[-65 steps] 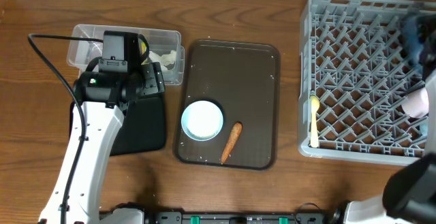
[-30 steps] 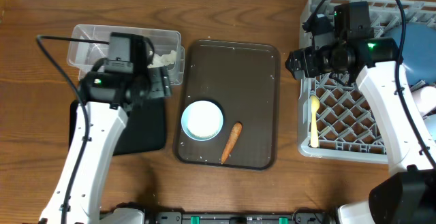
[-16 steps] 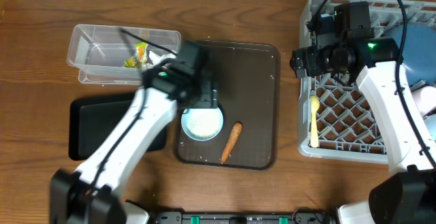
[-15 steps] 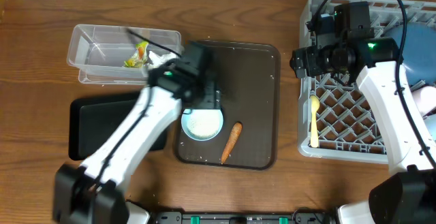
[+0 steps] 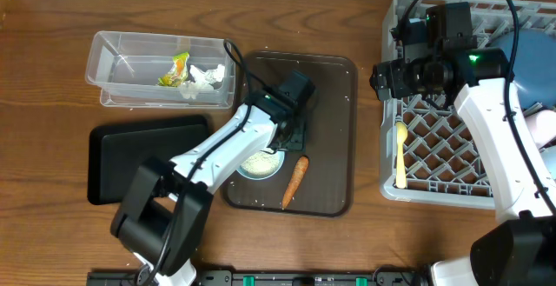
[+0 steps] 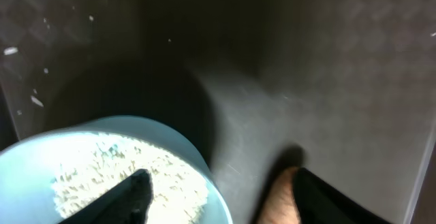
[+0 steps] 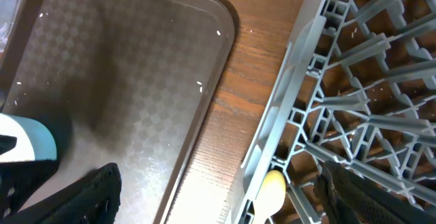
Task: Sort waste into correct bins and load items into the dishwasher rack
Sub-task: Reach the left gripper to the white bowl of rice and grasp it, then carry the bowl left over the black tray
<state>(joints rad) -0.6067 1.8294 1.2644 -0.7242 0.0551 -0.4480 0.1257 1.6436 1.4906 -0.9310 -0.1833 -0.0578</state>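
In the clear tub [image 5: 113, 60] at the table's far left, the yellow-green wrapper [image 5: 175, 68] and the crumpled tissue [image 5: 205, 76] already lie together, so that share of the waste looks sorted. The flat black tray [image 5: 143, 160] beside it holds nothing that I can see.

On the brown serving tray [image 5: 326, 103], the carrot [image 5: 295, 182] lies just beside the bowl [image 5: 257, 162], which has rice [image 6: 102, 176] in it; a few stray grains [image 7: 201, 83] dot the tray. Both kinds of waste are therefore still to be binned, and the bowl must be emptied before it can be racked.

The grey rack [image 5: 460, 138] carries the pale yellow spoon [image 5: 400, 151] along its left edge, the dark-blue plate [image 5: 532, 56] toward the far right, and a pale pinkish cup [image 5: 546, 131] at the frame's edge; I cannot find the light-blue cup, as the right arm hides part of the rack.

The left gripper [image 6: 219, 186] hangs low over the serving tray with its jaws apart, one finger above the rice and the other just past the carrot's tip, gripping nothing. The right gripper [image 7: 231, 193] hovers over the rack's left rim, jaws spread and empty. By my judgement the job is past halfway, with carrot, rice and bowl outstanding.
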